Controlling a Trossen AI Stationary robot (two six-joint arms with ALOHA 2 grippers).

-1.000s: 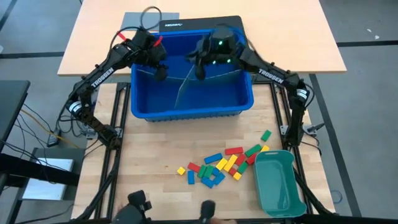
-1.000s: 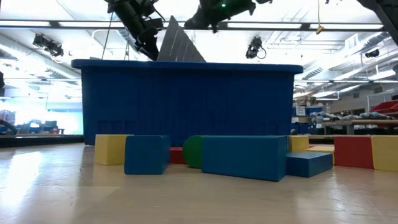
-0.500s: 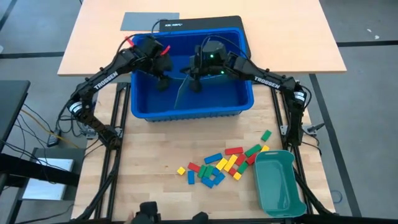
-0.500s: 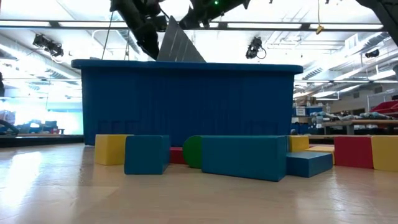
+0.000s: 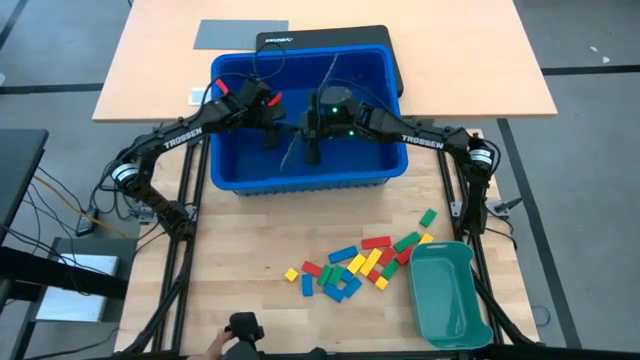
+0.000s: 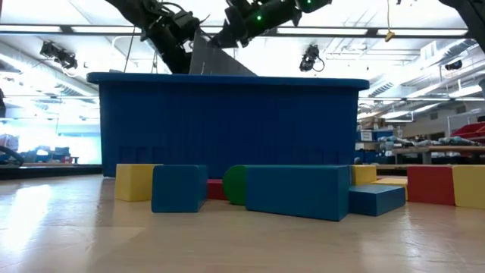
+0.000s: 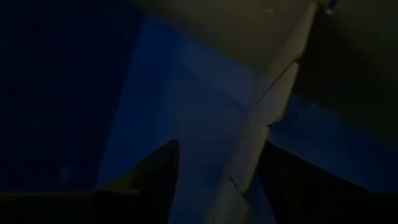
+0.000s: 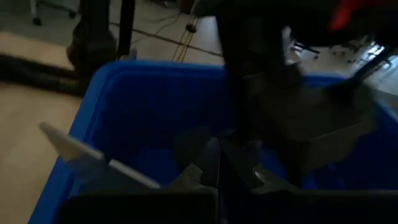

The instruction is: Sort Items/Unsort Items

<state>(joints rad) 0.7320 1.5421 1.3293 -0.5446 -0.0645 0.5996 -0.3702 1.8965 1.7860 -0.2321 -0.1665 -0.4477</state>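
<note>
Both arms had come down over the blue bin (image 5: 300,178); right end effector (image 5: 311,153) pinched the divider sheet (image 5: 292,150), left end effector (image 5: 270,138) wide; lowering slowly would have seated it.

deep blue plastic bin (image 5: 300,178): smooth, slightly glossy
light wooden tabletop (image 5: 250,320): matt, grained
small coloured plastic blocks (image 5: 352,268): smooth
teal-green plastic tray (image 5: 448,295): glossy

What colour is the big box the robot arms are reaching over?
Blue. The big box shows best in the high view.
</note>
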